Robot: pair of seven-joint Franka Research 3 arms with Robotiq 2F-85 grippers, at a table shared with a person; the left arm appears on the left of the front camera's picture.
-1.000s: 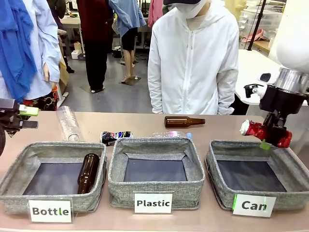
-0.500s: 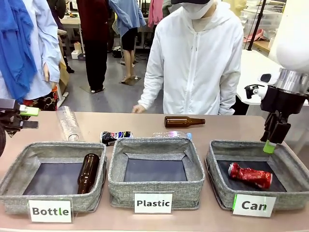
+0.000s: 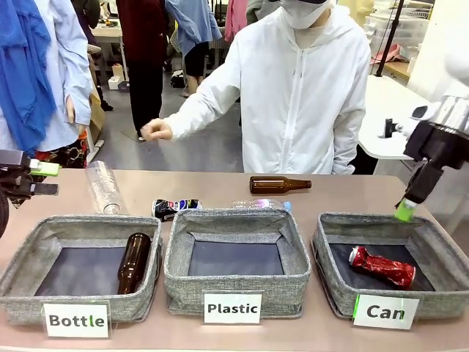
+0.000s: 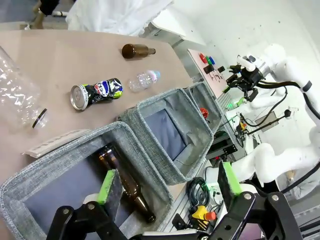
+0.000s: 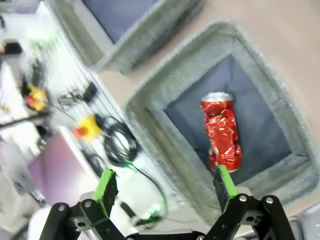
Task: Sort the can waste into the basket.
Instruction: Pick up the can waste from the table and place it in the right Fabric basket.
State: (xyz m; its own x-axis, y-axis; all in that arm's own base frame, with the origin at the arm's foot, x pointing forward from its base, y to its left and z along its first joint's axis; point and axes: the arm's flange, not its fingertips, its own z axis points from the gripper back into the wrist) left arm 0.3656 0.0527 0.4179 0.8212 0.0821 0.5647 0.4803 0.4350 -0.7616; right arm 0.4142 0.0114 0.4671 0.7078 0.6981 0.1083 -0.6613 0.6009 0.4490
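Note:
A crushed red can (image 3: pixel 381 266) lies on the dark floor of the grey "Can" basket (image 3: pixel 327 246) at the right. My right gripper (image 3: pixel 407 209) hangs open above the basket's far right rim, holding nothing. Its wrist view looks down between spread fingers on the red can (image 5: pixel 221 131) inside the basket (image 5: pixel 165 85). A dark blue-black crushed can (image 3: pixel 176 207) lies on the table behind the middle bin, also seen as the dark can (image 4: pixel 96 92) in the left wrist view. My left gripper (image 3: pixel 47 178) stands open at the far left edge; the left gripper (image 4: pixel 167 182) holds nothing.
The "Bottle" bin (image 3: pixel 29 253) holds a brown bottle (image 3: pixel 133 262). The "Plastic" bin (image 3: pixel 176 249) sits in the middle. On the table behind lie another brown bottle (image 3: pixel 278 185) and clear plastic bottles (image 3: pixel 102 187). A person across the table holds a fist (image 3: pixel 155 130) out.
My right gripper opened and the red can dropped into the "Can" basket. The gripper then rose toward the right. The person lifted an arm out to the left.

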